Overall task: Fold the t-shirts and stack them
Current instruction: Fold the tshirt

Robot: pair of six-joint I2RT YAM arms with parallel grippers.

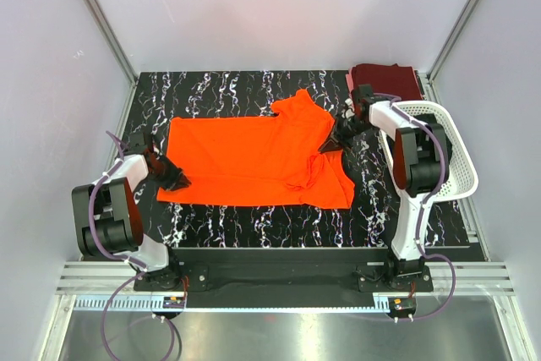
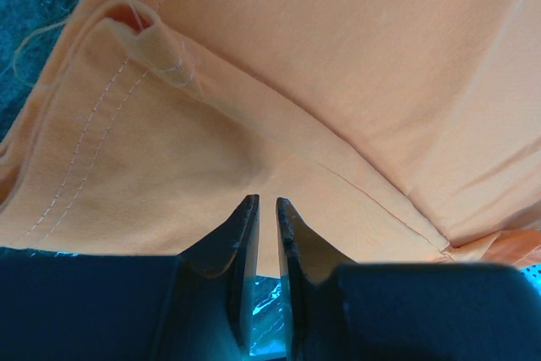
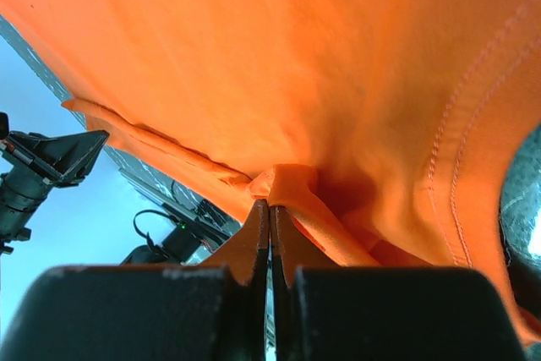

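Note:
The orange t-shirt [image 1: 245, 162] lies spread on the black marbled table [image 1: 211, 90], hem to the left and sleeves to the right. My left gripper [image 1: 175, 178] sits at the near left hem corner. In the left wrist view it [image 2: 266, 202] is poised at the cloth [image 2: 338, 82], the jaws a narrow slit apart. My right gripper [image 1: 331, 144] is at the shirt's right end between the sleeves. In the right wrist view it [image 3: 270, 205] is shut on a raised fold of orange cloth [image 3: 296, 57]. The dark maroon shirt [image 1: 385, 82] lies folded at the back right corner. The black shirt is in the white basket.
A white perforated basket [image 1: 463, 166] stands at the table's right edge, behind my right arm. White walls close in the table at the back and sides. The near sleeve [image 1: 334, 188] lies rumpled toward the front right.

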